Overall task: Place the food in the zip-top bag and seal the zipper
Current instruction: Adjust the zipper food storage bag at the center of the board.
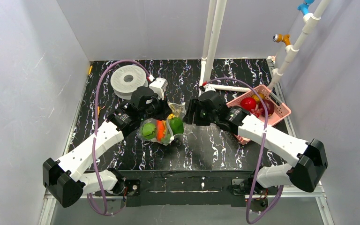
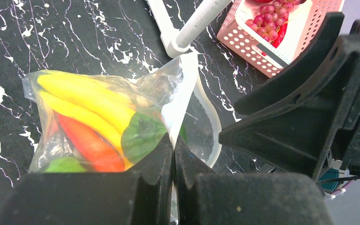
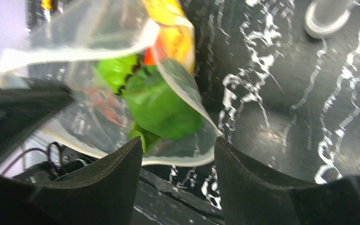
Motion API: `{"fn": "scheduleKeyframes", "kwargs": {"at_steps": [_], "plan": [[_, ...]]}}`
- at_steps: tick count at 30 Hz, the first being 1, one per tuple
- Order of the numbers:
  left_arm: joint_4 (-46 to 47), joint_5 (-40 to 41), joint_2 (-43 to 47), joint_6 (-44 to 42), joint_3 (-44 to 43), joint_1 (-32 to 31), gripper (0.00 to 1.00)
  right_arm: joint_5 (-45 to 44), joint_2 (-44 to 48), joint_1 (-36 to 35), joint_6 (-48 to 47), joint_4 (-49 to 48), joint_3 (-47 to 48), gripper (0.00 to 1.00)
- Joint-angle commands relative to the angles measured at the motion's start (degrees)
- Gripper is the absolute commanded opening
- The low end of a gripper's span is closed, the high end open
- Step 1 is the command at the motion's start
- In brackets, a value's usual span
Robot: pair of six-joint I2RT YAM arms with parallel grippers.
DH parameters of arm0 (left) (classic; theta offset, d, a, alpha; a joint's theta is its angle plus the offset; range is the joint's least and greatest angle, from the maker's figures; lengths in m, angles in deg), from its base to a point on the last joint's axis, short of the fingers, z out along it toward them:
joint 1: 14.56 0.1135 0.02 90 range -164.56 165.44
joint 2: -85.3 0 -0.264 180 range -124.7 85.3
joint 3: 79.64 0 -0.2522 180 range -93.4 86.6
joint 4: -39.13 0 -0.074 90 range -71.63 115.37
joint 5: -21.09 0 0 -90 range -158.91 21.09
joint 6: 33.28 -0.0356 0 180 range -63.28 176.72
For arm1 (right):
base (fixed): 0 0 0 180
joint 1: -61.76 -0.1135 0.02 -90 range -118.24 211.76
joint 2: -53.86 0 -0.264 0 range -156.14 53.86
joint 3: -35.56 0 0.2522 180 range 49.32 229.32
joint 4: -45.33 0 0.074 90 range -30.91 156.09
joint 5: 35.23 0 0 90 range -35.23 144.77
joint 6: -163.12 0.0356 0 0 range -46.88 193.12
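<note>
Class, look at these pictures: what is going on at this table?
The left tool is shut on the mouth edge of the clear zip-top bag. The bag already holds a yellow banana, a green piece and other food, and its mouth gapes unsealed. The right tool hangs open at that mouth, holding nothing. More red fruit lies in the pink basket.

**Materials and finishes**

We log the zip-top bag (image 2: 178, 89) as clear, glossy, crinkled plastic, and the food (image 2: 89, 140) inside as smooth shiny plastic. Tabletop (image 1: 215, 145) black, white-veined marble look, slight sheen. The jaws are matt black plastic. Basket (image 2: 304, 28) pink perforated plastic.
</note>
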Motion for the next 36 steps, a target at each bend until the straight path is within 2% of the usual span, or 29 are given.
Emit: {"fn": "scheduleKeyframes", "kwargs": {"at_steps": [1, 7, 12, 17, 20, 24, 28, 31, 36], "plan": [[0.5, 1.0, 1.3, 0.0, 0.3, -0.1, 0.00, -5.2, 3.6, -0.4, -1.9, 4.7, -3.0, 0.64], [-0.7, 1.3, 1.3, -0.1, -0.3, -0.1, 0.00, -1.9, 2.9, -0.4, -2.6, 0.0, -6.2, 0.64], [-2.3, 1.1, 0.9, 0.7, -1.4, -0.1, 0.00, 2.0, -2.3, -0.3, -2.9, -3.2, -4.2, 0.57], [-5.7, 0.2, 1.3, 1.5, -3.9, -0.1, 0.00, 4.7, -6.2, -1.1, -4.6, -3.3, 0.3, 0.37], [-9.1, 0.7, 1.3, 2.0, -5.6, -0.1, 0.00, 4.7, -5.4, -2.1, -5.4, -2.0, 3.2, 0.19], [-13.8, 0.1, 1.2, 4.5, -8.0, -0.1, 0.00, 6.8, -3.5, -2.8, -6.0, -1.0, 8.3, 0.02], [-17.2, -2.9, 2.4, 9.3, -11.3, -0.1, 0.00, 11.6, -3.4, -2.9, -4.5, 0.2, 15.2, 0.01], [-17.3, -4.5, 5.6, 14.0, -12.7, -0.1, 0.00, 12.1, -3.6, -3.0, -3.8, 2.2, 19.4, 0.01], [-16.7, -0.1, 10.7, 17.3, -12.2, -0.1, 0.00, 9.7, -2.5, -3.0, -4.2, 4.2, 20.1, 0.01]]}}
